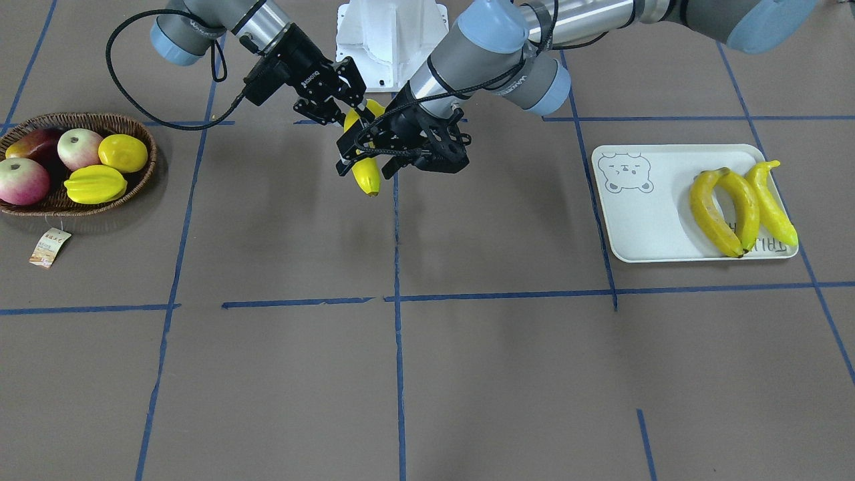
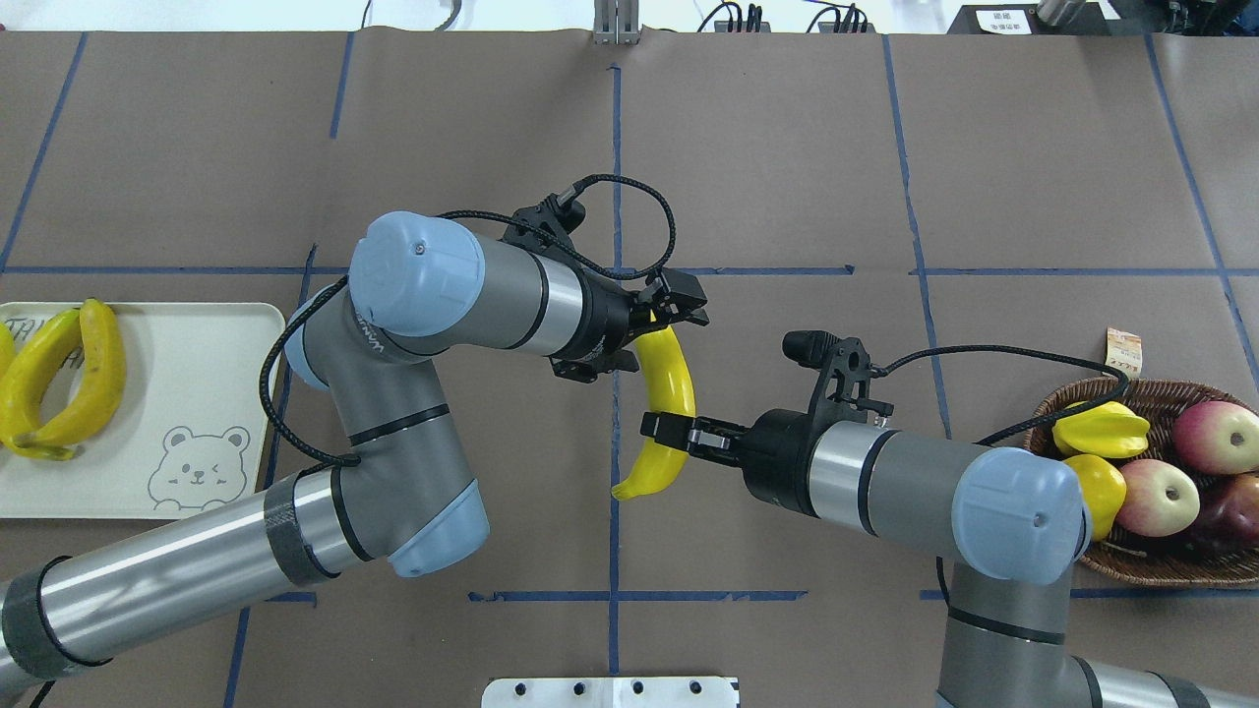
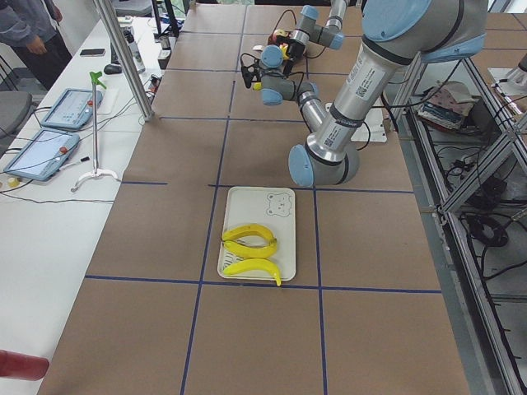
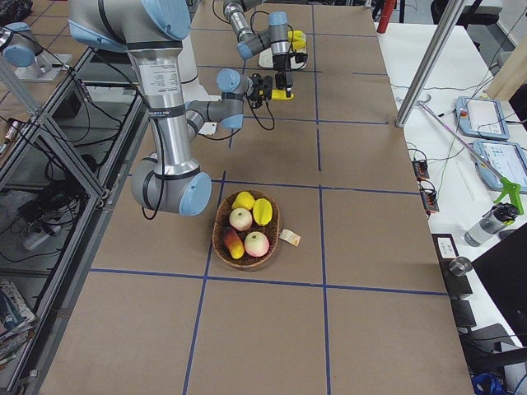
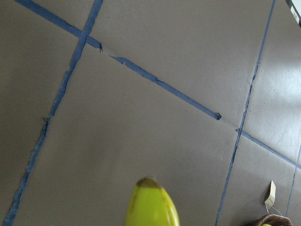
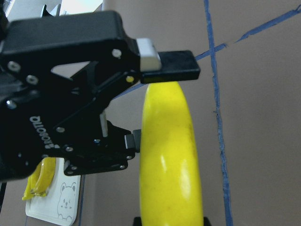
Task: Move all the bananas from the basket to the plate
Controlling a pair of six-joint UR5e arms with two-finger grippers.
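Note:
One yellow banana (image 1: 367, 177) hangs in the air over the table's middle, held by my right gripper. My left gripper (image 2: 679, 315) is open at its far end, and the tip pokes out in the left wrist view (image 5: 151, 205). My right gripper (image 2: 669, 431) is shut on its near part, and the fruit fills the right wrist view (image 6: 171, 160). Three more bananas (image 1: 735, 207) lie on the bear-print plate (image 1: 654, 220), which also shows in the overhead view (image 2: 197, 393). No banana shows in the wicker basket (image 1: 80, 120).
The basket (image 2: 1131, 575) holds apples (image 1: 23, 180), a lemon (image 1: 123, 152) and a star fruit (image 1: 95, 184). A paper tag (image 1: 50, 247) lies beside it. The robot's white base (image 1: 391, 40) stands behind the grippers. Blue tape lines cross the brown table.

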